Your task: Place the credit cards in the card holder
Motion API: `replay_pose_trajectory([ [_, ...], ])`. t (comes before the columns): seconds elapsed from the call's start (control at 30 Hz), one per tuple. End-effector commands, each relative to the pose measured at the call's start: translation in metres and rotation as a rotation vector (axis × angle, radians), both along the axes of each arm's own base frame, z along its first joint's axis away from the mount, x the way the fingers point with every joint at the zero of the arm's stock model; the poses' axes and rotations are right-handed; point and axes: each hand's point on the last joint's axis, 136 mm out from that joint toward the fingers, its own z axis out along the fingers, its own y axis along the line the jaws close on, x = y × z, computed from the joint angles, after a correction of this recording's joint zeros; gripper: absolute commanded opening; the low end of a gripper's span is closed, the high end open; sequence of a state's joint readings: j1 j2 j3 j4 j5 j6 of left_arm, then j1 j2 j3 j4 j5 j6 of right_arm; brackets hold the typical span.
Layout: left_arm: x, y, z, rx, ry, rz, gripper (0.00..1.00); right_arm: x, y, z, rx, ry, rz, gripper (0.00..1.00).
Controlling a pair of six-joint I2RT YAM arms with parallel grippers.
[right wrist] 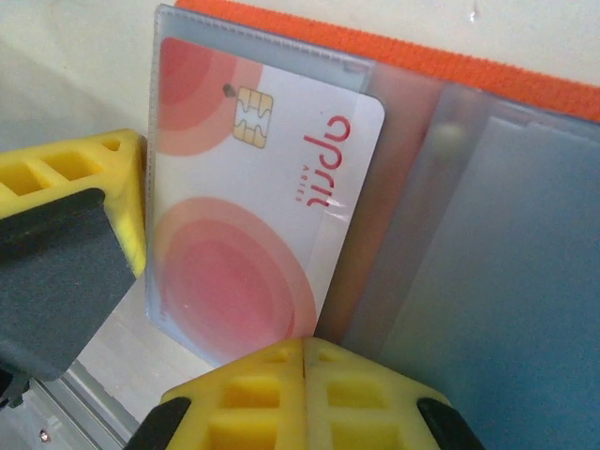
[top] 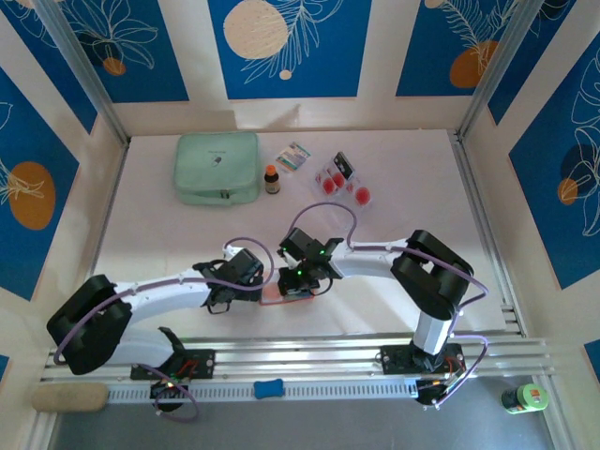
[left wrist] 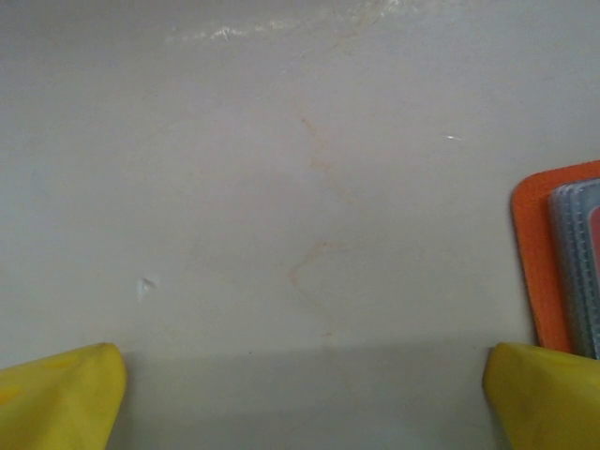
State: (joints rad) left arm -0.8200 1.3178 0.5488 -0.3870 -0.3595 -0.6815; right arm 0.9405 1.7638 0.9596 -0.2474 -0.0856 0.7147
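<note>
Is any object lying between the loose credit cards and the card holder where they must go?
No loose object lies between the credit cards and the card holder. The shut right end effector is at the holder, on that line. The brown bottle stands left of the cards, off the path.

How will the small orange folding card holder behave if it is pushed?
Probably floppy: the orange card holder lies open and flat, with thin clear pockets. Likely light, so it may slide on the smooth white table.

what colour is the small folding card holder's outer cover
Orange; the cover of the small folding card holder shows best in the right wrist view.
</note>
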Motion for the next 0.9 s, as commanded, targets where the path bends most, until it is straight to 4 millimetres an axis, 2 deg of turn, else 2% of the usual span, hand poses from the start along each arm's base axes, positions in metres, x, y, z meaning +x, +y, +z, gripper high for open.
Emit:
replay_pose_trajectory([
  [0.0,0.004,-0.002,0.005,-0.013,-0.007,-0.001,1.0,0.0,0.003,0.015,0.027,0.002,-0.002,0.0],
  [0.13,0.006,0.0,0.017,-0.021,-0.04,0.002,1.0,0.008,-0.01,0.034,0.035,-0.04,-0.04,0.0],
  [0.3,0.015,-0.005,0.039,-0.066,-0.093,0.002,1.0,0.019,-0.033,0.047,0.035,-0.084,-0.089,0.16],
  [0.43,0.024,-0.012,0.054,-0.109,-0.134,-0.004,0.99,0.024,-0.047,0.051,0.034,-0.099,-0.114,0.21],
  [0.67,0.04,-0.028,0.073,-0.196,-0.194,-0.014,1.0,0.025,-0.067,0.051,0.018,-0.126,-0.134,0.21],
  [0.87,0.047,-0.039,0.07,-0.271,-0.193,-0.011,0.99,0.018,-0.076,0.045,0.001,-0.129,-0.137,0.16],
])
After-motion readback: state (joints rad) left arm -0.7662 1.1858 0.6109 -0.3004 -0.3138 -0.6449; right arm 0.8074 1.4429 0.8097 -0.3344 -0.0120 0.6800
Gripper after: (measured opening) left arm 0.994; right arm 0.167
